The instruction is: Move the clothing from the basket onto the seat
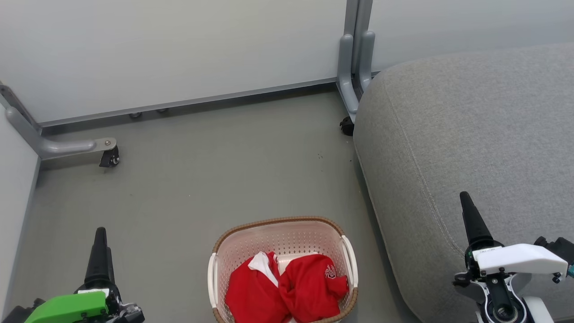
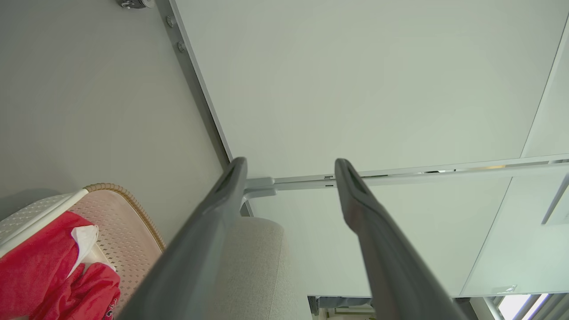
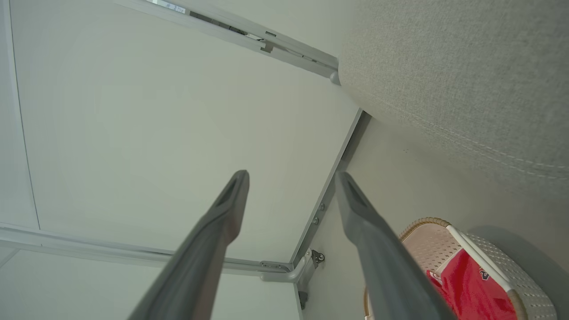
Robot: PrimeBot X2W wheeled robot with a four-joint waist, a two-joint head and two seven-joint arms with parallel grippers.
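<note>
The red clothing (image 1: 287,287) lies bunched in the basket (image 1: 280,221), which stands on the floor (image 1: 202,179) just beside the grey seat (image 1: 471,134). The left gripper (image 2: 290,165) hangs above the floor to the left of the basket, and the right gripper (image 3: 292,175) hangs over the near part of the seat. Both are apart from the clothing, and each has its two fingers spread wide and grips nothing.

One basket (image 1: 283,223). Clothing (image 1: 309,287): two red bundles. One grey seat (image 1: 471,134). Two grippers, left gripper (image 2: 289,169) and right gripper (image 3: 291,178), two fingers each. Two casters (image 1: 110,158).
</note>
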